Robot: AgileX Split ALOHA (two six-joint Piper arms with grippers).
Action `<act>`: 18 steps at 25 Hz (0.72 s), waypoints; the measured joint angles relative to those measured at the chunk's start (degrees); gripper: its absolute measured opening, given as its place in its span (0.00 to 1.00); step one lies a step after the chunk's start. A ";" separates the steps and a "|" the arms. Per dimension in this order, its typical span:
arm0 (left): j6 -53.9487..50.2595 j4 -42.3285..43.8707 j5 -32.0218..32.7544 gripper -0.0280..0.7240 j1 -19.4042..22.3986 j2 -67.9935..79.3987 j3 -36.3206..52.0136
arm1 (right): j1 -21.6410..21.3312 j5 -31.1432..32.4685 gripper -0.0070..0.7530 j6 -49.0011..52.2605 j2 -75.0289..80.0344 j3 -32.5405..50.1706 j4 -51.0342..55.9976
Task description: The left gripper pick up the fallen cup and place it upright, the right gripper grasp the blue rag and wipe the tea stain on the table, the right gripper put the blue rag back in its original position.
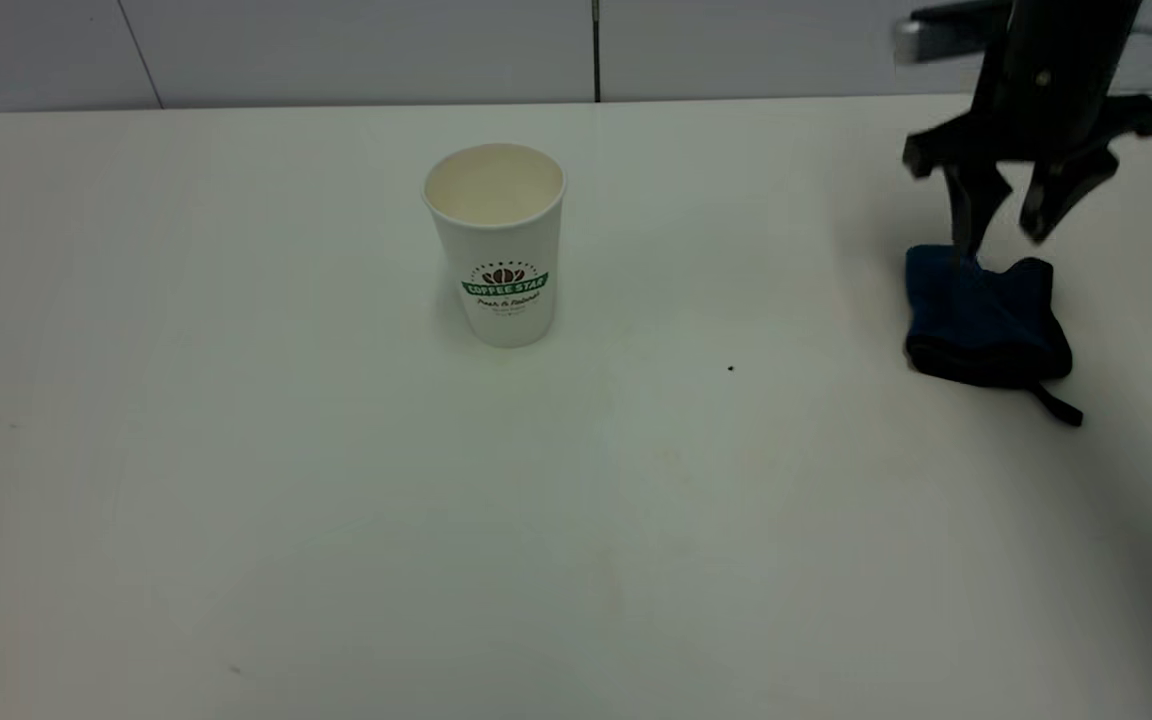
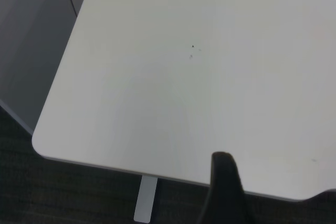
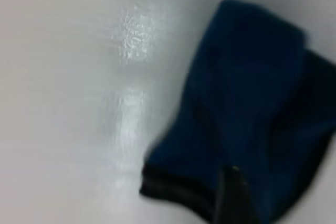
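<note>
Now: cup (image 1: 497,245) upright on the desk (image 1: 336,520), left of centre in the exterior view, mouth open to the top, green logo facing the camera. Well apart from it, near the desk's right side, rag (image 1: 984,318) lying bunched in a dark blue heap, black edge along its near side and a short black loop trailing toward the front right. Directly above the rag, right claw (image 1: 1004,222), pointing down, jaws spread apart and holding nothing; one finger down at the rag's top edge, whether touching cannot be told, the other clear of it above. From the right wrist, rag (image 3: 252,129) filling much of the right side of the frame on the pale desk (image 3: 63,103), a dark fingertip (image 3: 231,195) over its folded black edge. Left claw outside the exterior view; from the left wrist, only one dark finger (image 2: 224,190) seen over the desk corner (image 2: 157,98), so how far open cannot be told. Small dark speck on the desk between cup and rag.
</note>
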 joint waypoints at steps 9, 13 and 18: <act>0.00 0.00 0.00 0.78 0.00 0.00 0.00 | 0.46 17.30 0.73 -0.82 -30.54 11.20 0.20; 0.00 0.00 0.00 0.78 0.00 0.00 0.00 | 0.46 20.86 0.73 0.71 -47.83 23.29 0.32; 0.00 0.00 0.00 0.78 0.00 0.00 0.00 | 0.46 21.36 0.73 3.10 -68.58 41.39 0.32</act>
